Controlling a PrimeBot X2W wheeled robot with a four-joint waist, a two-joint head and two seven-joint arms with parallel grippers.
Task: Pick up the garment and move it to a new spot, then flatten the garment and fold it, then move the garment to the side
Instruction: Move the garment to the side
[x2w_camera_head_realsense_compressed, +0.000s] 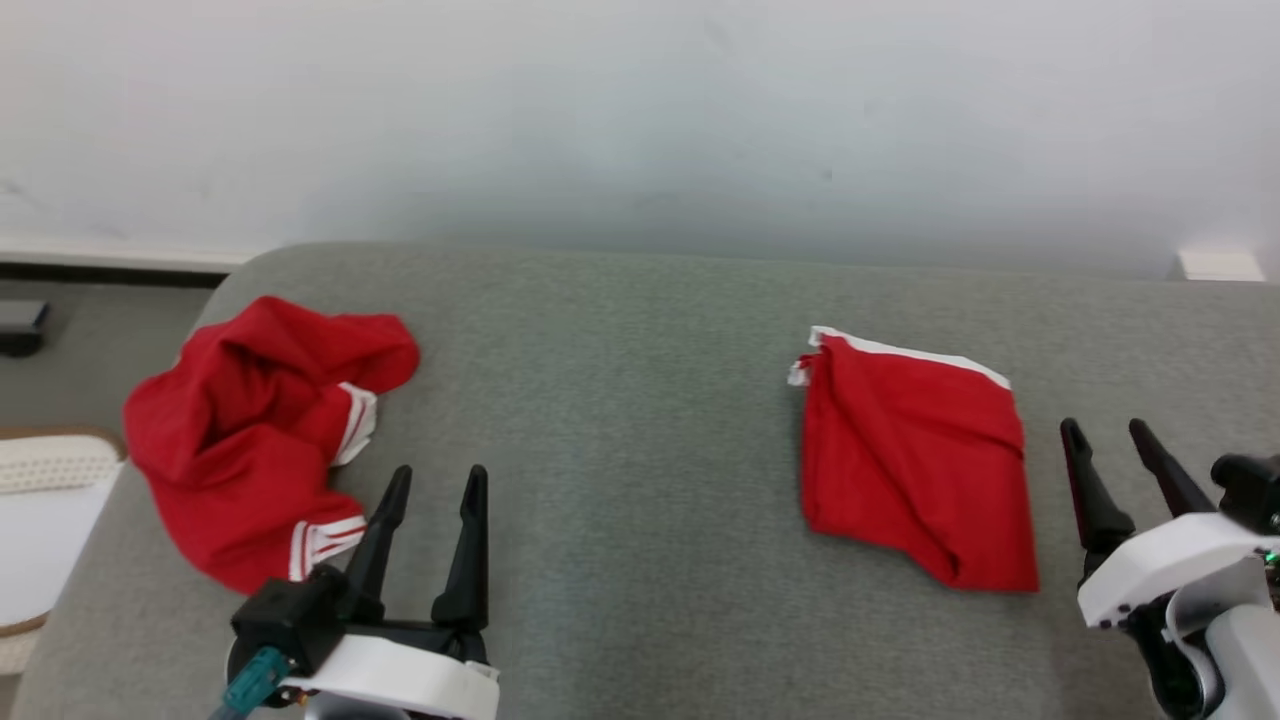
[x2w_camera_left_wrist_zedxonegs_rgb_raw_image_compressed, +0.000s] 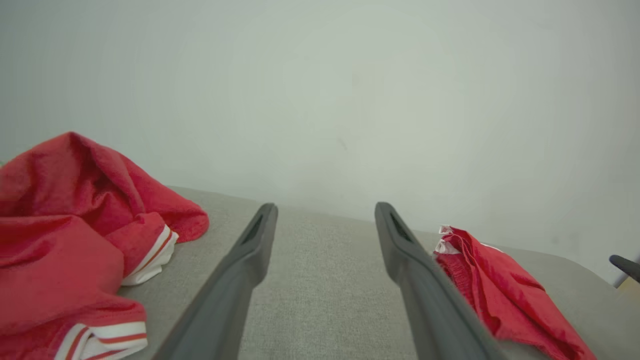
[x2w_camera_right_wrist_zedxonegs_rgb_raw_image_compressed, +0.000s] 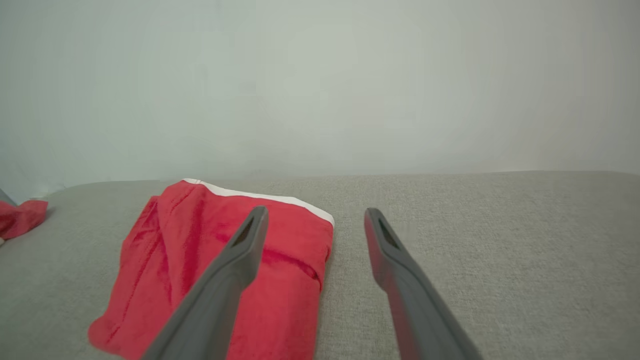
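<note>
A crumpled red garment (x2w_camera_head_realsense_compressed: 255, 430) with white-striped cuffs lies in a heap at the left end of the grey cushion (x2w_camera_head_realsense_compressed: 620, 400); in the left wrist view the same garment (x2w_camera_left_wrist_zedxonegs_rgb_raw_image_compressed: 70, 235) lies at the left. A second red garment (x2w_camera_head_realsense_compressed: 915, 460), folded flat with a white band along its far edge, lies at the right, also seen as a folded piece (x2w_camera_right_wrist_zedxonegs_rgb_raw_image_compressed: 225, 270) in the right wrist view. My left gripper (x2w_camera_head_realsense_compressed: 437, 482) stands open just right of the crumpled heap, holding nothing. My right gripper (x2w_camera_head_realsense_compressed: 1108, 430) stands open just right of the folded piece, empty.
A pale wall (x2w_camera_head_realsense_compressed: 640, 120) rises right behind the cushion. Off the cushion's left edge sit a white padded object (x2w_camera_head_realsense_compressed: 45, 500) and a small dark box (x2w_camera_head_realsense_compressed: 22, 328) on the floor. Bare grey fabric stretches between the two garments.
</note>
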